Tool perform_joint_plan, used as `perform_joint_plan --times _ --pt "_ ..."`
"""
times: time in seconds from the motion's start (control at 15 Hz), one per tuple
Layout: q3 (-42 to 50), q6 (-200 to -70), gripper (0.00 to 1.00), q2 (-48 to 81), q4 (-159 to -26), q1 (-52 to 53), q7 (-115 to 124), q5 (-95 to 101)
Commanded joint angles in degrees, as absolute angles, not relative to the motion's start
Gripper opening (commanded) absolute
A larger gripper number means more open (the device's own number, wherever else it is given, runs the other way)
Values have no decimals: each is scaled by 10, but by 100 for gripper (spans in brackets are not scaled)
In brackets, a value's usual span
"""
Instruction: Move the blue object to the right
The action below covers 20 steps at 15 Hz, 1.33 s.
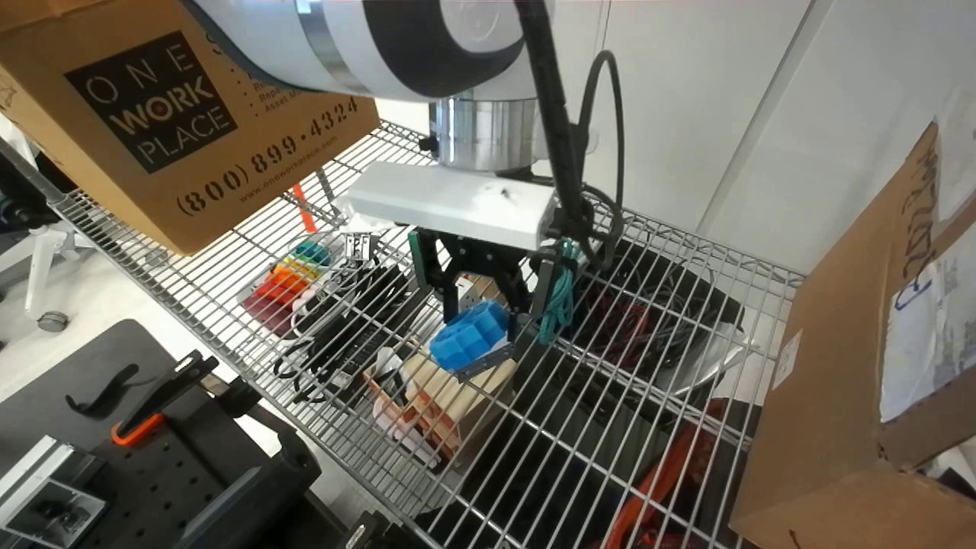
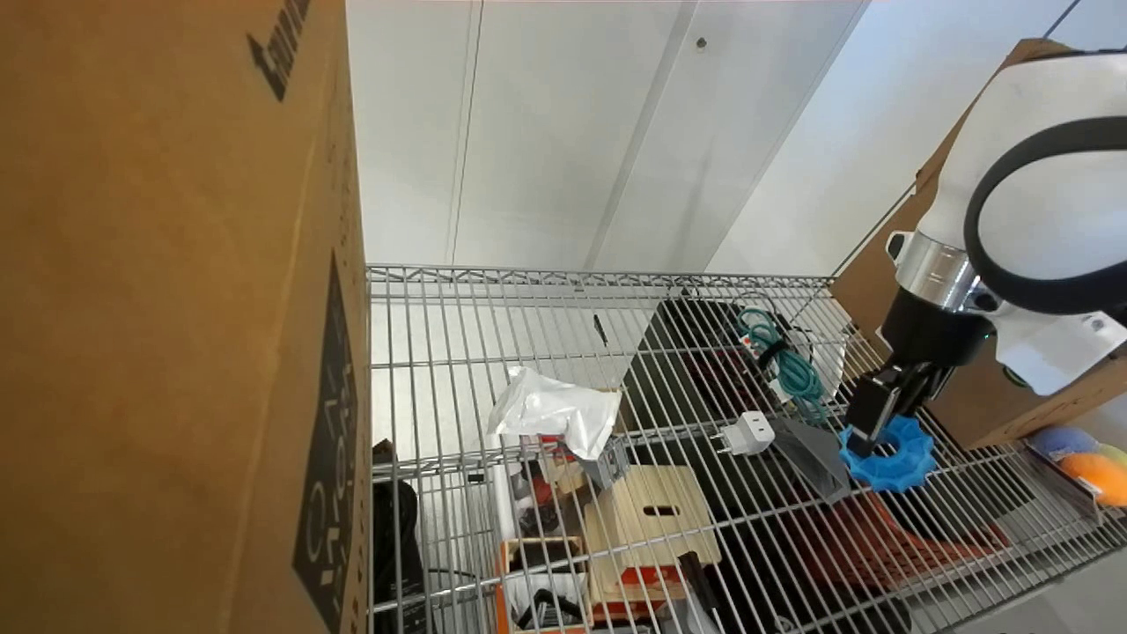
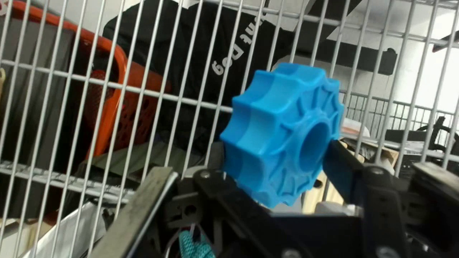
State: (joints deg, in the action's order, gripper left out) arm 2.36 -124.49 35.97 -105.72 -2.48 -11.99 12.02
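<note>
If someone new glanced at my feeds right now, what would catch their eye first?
Probably the bright-blue scalloped piece, big near the middle of the wrist view, held in the gripper. Then the large cardboard box lettered ONE WORK PLACE, at the upper left of an exterior view.

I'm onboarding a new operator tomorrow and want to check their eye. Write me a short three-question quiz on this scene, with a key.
1. Multiple choice: what does the end effector hold?
A) a white plug adapter
B) a scalloped blue piece
C) a coiled teal cable

2. True or false: the middle of the scalloped blue piece is solid, with no hole.

3. Fill in the print on the cardboard box in an exterior view: ONE ____ PLACE.

Key: 1. B. 2. False. 3. WORK.
</note>
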Motion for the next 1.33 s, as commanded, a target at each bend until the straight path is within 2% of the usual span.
perform_joint_plan --times 0.0,0.73,1.27 --pt "29 -1247 45 333 -1118 -4 -75 137" --pt "47 -1317 45 315 -1239 -17 3 122" --pt "90 -1331 45 308 -1237 -17 27 139"
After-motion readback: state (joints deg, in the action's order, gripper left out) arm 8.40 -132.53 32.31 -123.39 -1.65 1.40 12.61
